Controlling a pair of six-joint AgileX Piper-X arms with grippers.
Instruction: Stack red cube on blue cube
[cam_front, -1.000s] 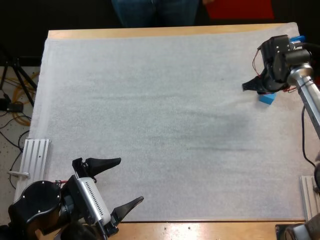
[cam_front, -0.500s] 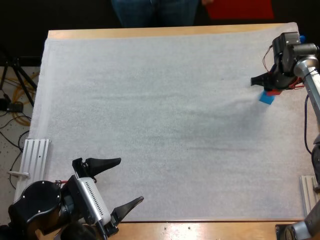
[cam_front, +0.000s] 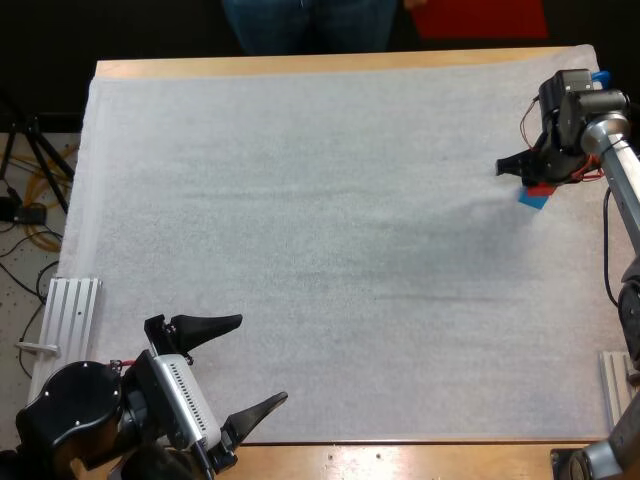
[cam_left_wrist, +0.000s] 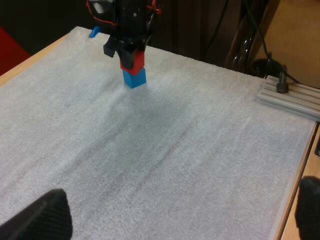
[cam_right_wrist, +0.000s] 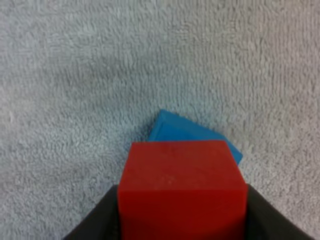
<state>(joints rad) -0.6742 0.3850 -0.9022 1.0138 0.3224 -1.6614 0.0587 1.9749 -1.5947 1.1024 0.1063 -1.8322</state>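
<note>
The red cube (cam_right_wrist: 182, 185) is held between the black fingers (cam_right_wrist: 95, 222) of my right gripper (cam_right_wrist: 182, 215), which is shut on it from both sides. Directly under it lies the blue cube (cam_right_wrist: 172, 130), turned a little relative to the red one. At the far right of the mat, my right gripper (cam_front: 530, 172) holds the red cube (cam_front: 541, 188) over the blue cube (cam_front: 533, 198). From the left wrist view the red cube (cam_left_wrist: 132, 59) looks seated on the blue cube (cam_left_wrist: 135, 77) under the right gripper (cam_left_wrist: 125, 42). My left gripper (cam_front: 262, 360) hangs open near the front edge.
A metal rail (cam_front: 75, 310) lies off the mat's left side, and another rail (cam_front: 615, 390) at the right front. A person (cam_front: 310, 20) stands beyond the far edge. The white mat (cam_front: 320, 220) stretches bare between the two arms.
My right gripper moved right with the red cube and settled over the blue cube; the red cube now shows above the blue one. The left arm has not moved.
</note>
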